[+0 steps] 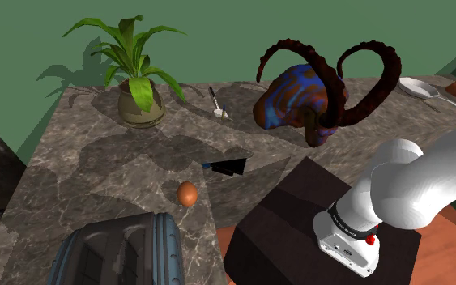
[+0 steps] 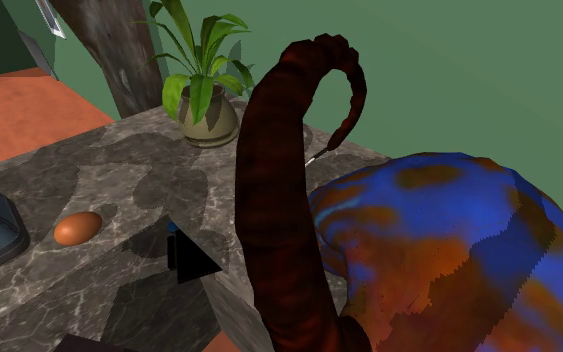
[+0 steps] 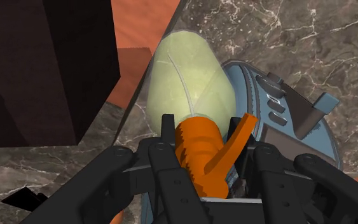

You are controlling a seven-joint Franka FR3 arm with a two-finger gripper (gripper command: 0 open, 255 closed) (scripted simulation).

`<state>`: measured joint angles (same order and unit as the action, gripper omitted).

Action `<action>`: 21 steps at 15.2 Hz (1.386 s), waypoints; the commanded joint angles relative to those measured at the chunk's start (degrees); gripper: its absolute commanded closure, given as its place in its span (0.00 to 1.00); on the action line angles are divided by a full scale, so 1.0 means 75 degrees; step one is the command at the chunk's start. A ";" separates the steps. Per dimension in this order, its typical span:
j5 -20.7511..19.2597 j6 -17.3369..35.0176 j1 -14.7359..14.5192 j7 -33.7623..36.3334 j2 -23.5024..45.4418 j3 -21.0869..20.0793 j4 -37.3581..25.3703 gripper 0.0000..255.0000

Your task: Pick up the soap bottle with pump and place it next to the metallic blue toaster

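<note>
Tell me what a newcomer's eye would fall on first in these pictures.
The big blue-and-orange horned sculpture dominates, its dark curling horns rising at the back of the marble counter, right of the shoulder view's middle. Next comes the pale green soap bottle with its orange pump, clasped in the black claw, with the blue toaster just beyond it. A leafy potted plant stands at the counter's far corner.

Home kitchen here: veined stone counter (image 1: 96, 162), blue toaster (image 1: 125, 251) at seven o'clock in the shoulder view, egg (image 1: 187, 193) near centre, houseplant (image 1: 139, 89) at eleven.
</note>
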<state>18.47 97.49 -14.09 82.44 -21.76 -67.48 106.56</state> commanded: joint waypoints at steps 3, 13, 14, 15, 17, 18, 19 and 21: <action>0.0049 0.0401 0.0007 -0.0025 -0.0010 -0.0119 0.0384 1.00; 0.0138 0.1410 0.0120 -0.0042 0.0052 -0.0548 0.1282 1.00; 0.0140 0.1513 0.0147 -0.0038 0.0070 -0.0609 0.1363 1.00; 0.0141 0.1616 0.0177 -0.0032 0.0089 -0.0674 0.1442 1.00; 0.0139 0.1825 0.0250 -0.0019 0.0135 -0.0815 0.1596 1.00; 0.0136 0.1929 0.0293 -0.0010 0.0160 -0.0892 0.1671 1.00; 0.0132 0.2035 0.0339 -0.0001 0.0188 -0.0974 0.1744 1.00; 0.0118 0.2247 0.0447 0.0022 0.0248 -0.1151 0.1886 1.00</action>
<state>19.43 113.30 -11.22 82.60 -20.17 -75.40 120.00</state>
